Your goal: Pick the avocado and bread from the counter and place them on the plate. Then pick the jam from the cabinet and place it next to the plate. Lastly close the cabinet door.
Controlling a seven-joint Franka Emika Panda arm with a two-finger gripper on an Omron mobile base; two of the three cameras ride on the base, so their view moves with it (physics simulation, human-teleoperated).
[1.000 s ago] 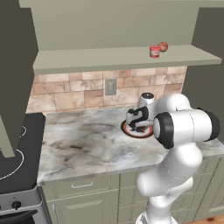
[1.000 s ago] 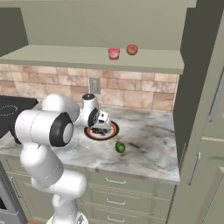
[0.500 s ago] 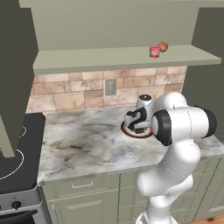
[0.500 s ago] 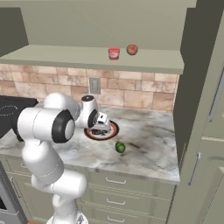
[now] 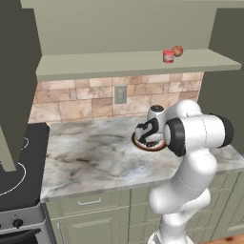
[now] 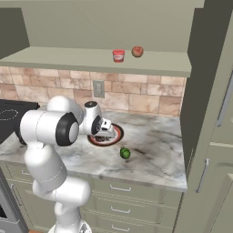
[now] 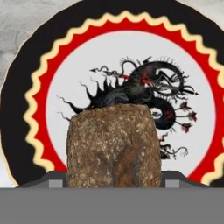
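Note:
My gripper [image 7: 112, 179] is shut on the bread [image 7: 113, 148], a rough dark brown lump. It hangs just above the plate [image 7: 78, 65], whose white centre carries a dark dragon motif. From the base views the gripper [image 5: 143, 136] [image 6: 109, 132] is low over the plate [image 5: 137, 142] [image 6: 116, 137] on the marbled counter [image 5: 90, 157]. The green avocado [image 6: 125, 153] lies on the counter, right of the plate. The red jam [image 5: 168, 56] [image 6: 118, 55] stands on the open cabinet's shelf [image 5: 119, 64].
A reddish apple-like ball [image 5: 177, 50] [image 6: 137, 51] sits beside the jam. An open cabinet door [image 5: 14, 81] hangs at the left, over the black stove [image 5: 14, 167]. Another door [image 6: 207, 82] and tall cabinets bound the right. A wall outlet [image 5: 120, 94] is behind.
The hand has sunk slightly and edged over the plate with the bread still in it. Avocado, jam and ball have not moved.

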